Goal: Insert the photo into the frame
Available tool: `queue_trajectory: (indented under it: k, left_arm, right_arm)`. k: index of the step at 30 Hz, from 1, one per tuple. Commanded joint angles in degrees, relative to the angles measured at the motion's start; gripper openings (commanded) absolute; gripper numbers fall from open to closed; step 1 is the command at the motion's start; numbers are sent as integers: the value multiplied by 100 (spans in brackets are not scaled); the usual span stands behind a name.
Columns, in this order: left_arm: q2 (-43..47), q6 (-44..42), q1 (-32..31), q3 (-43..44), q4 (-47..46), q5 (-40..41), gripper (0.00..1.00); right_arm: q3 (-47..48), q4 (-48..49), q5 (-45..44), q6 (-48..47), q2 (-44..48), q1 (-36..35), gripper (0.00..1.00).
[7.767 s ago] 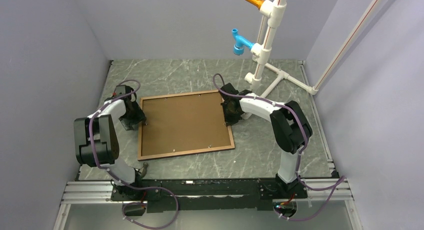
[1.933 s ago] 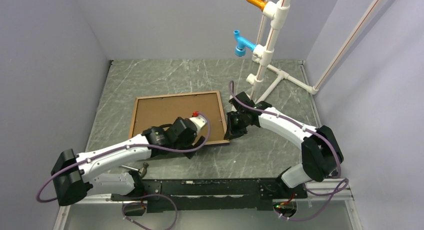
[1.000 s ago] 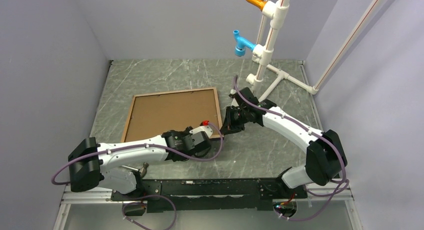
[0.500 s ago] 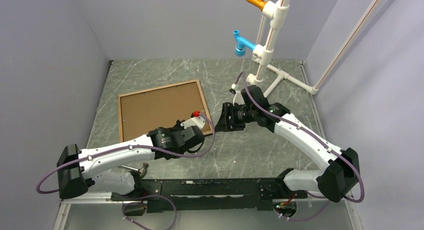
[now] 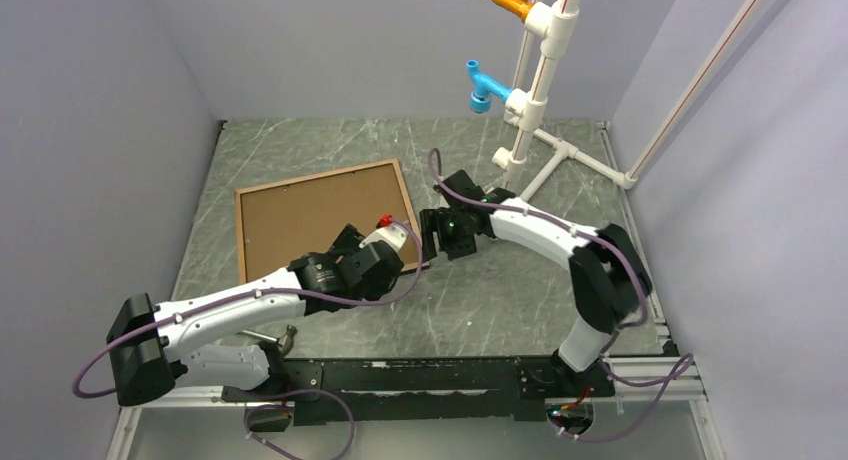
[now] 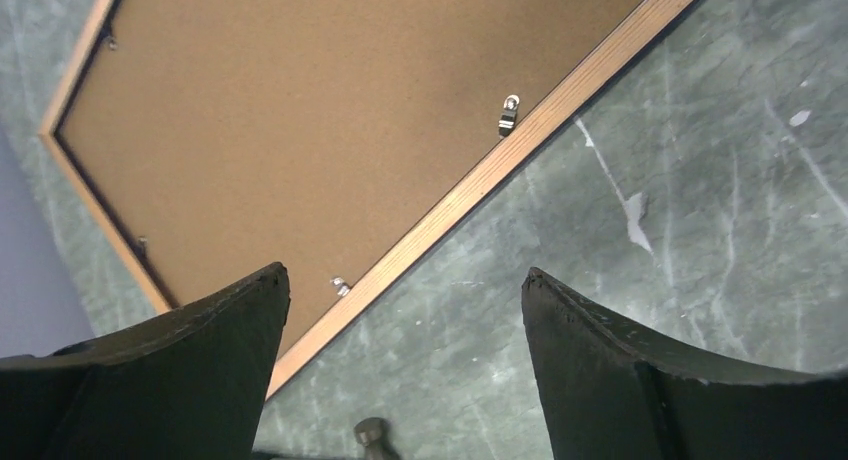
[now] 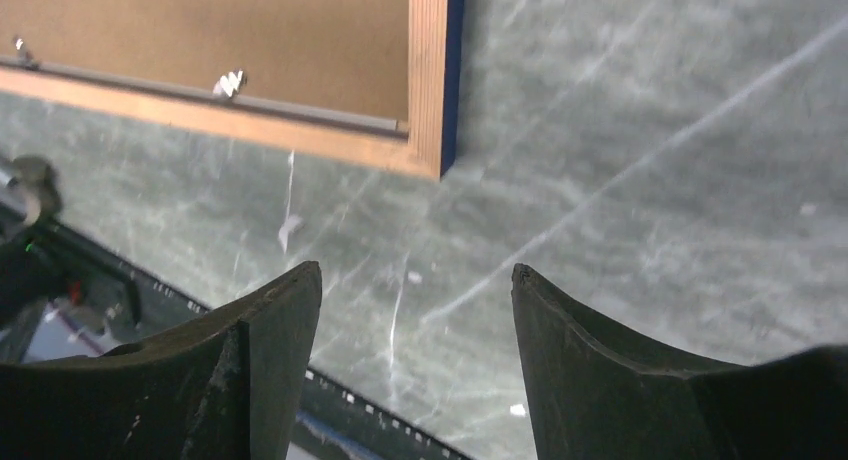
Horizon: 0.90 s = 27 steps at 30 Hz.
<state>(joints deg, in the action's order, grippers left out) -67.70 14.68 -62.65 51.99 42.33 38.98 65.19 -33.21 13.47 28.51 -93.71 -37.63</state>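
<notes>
The frame (image 5: 315, 176) lies flat on the bench (image 5: 500, 300), left of centre in the top view. Its brown side is up, and the backing board (image 5: 315, 220) fills it. I cannot find the photo in any view, so it may be under the board or out of sight; I cannot tell which.

My left end effector (image 6: 400, 285) hangs with its fingers apart and nothing between them, low over the frame's lower right edge. In its wrist view the frame fills the upper left. The wooden rail runs diagonally from lower left to upper right, and one clip (image 6: 510, 115) sits on it near the upper centre. The gap between the fingers looks down on the rail and the bare bench beside it.

My right end effector (image 7: 415, 272) is likewise spread and empty, just right of the frame in the top view. In its wrist view the frame's corner sits in the upper left, with a navy strip showing along its side. The gap is below that corner, over bare bench and clear of the frame.

I judge I am at the opening stage: the frame is set back-up and nothing is gripped. The next move probably calls for turning the clips aside, then lifting the board without dragging the frame. That needs a fine pinch at a clip while the other arm steadies the rail.
</notes>
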Motion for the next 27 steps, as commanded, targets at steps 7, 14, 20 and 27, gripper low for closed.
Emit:
queue_trajectory:
  k: [7,14,20,27]
  left_arm:
    - [386,125,974,-491,-1091,-1839,99]
    - [495,73,1221,-591,-1064,-2069,100]
    - [641,-91,1276,-518,-940,-2013,100]
    - [364,-582,1039,10,-287,-1512,99]
  right_arm:
    - [1905,-105,-889,-281,-1940,-184,66]
    - [2280,-400,-1750,-443,-2524,-508,53]
    - [2221,-514,-1884,-487,-2764,-668,1]
    - [2685,-1385,-1482,-596,-2345,-634,0]
